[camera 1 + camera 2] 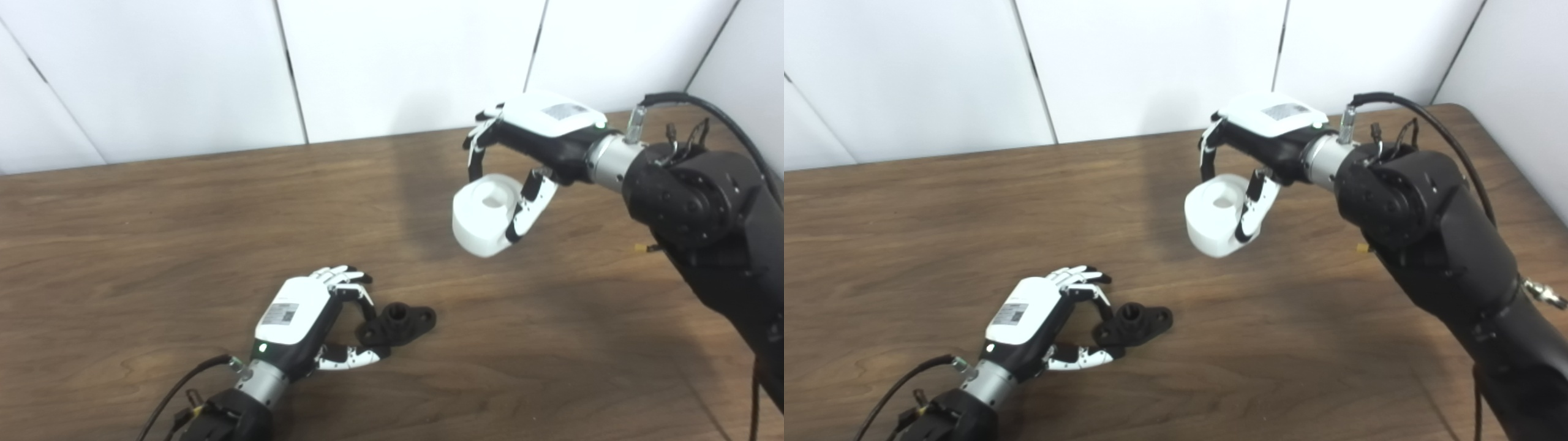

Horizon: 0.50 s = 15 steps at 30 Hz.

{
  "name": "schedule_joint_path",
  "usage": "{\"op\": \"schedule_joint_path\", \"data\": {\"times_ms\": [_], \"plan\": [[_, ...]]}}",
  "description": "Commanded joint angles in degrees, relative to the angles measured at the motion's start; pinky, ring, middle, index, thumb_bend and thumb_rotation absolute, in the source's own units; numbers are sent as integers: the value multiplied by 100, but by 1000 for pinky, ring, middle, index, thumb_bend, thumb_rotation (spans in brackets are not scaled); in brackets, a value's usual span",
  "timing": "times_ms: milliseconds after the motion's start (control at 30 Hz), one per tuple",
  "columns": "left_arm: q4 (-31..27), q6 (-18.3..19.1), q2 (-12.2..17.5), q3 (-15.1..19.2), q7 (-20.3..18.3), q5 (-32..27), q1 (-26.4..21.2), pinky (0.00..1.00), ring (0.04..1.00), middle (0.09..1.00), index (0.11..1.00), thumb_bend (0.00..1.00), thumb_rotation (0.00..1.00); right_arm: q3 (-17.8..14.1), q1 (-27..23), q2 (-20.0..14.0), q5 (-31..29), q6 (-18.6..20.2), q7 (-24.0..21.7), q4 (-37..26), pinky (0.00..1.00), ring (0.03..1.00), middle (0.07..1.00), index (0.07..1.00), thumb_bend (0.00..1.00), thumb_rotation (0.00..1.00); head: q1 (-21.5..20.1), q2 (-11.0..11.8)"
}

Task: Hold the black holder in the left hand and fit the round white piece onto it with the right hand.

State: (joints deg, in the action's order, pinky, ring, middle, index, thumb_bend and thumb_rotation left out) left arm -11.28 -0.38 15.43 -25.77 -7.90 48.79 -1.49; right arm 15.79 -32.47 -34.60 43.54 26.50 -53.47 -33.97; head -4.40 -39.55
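Right hand (pixel 539 147) up off desk (pixel 184 245), fingers (pixel 527 211) wrapped round white piece (pixel 487 214), bore facing up and toward camera. Left hand (pixel 306 318) low on desk, fingers (pixel 346 357) curled loosely at near end of black holder (pixel 398 323) (grip looks partial, holder seems to rest on wood). Holder's long axis runs out from left fingers, up and rightward. Holder lies down-left of right fingers, well apart. Coming move, my read: firm up left grasp, bring bore down onto holder's boss.
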Motion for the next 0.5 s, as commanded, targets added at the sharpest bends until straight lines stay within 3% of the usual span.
{"op": "schedule_joint_path", "data": {"times_ms": [0, 467], "plan": [[266, 147, -40, -215, -326, 233, 73, 865, 873, 812, 489, 513, 51, -95, -192, 59, 89, 28, -76, -310, 1000, 943, 819, 483, 525, 141, 14, -11], [284, 215, -169, -291, -297, 312, 16, 862, 861, 801, 489, 514, 50, -52, 9, 679, 48, -74, -143, -730, 1000, 948, 828, 482, 526, 140, 175, -127]]}}
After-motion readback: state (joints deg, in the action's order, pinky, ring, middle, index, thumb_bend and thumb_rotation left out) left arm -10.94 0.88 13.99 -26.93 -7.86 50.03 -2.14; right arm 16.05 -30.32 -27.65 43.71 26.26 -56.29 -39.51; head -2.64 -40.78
